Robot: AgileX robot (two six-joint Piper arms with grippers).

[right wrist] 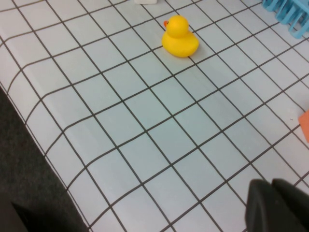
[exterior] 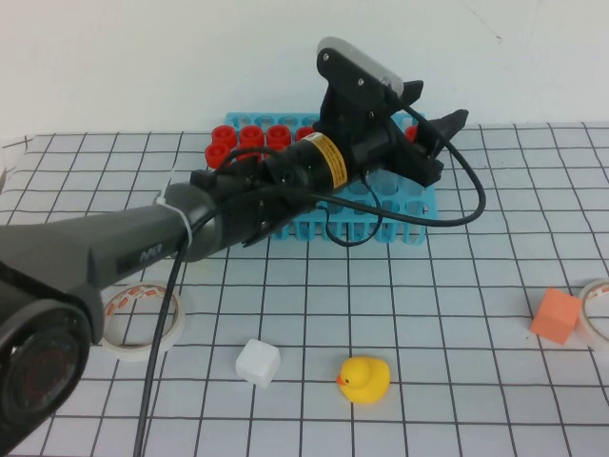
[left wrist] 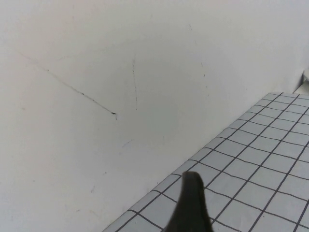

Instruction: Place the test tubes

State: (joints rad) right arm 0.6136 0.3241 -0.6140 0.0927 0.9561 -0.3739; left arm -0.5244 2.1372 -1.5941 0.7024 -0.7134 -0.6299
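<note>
Test tubes (exterior: 249, 138) with red caps are standing in the blue rack (exterior: 357, 228), most of them to the left of our left gripper (exterior: 440, 105). That gripper is hanging wide open and empty over the rack's right end. Our right gripper (right wrist: 277, 205) is sitting shut low over the worktop (exterior: 457, 314), well apart from the rack. We are seeing no loose tubes, so we are judging the placing nearly finished.
</note>
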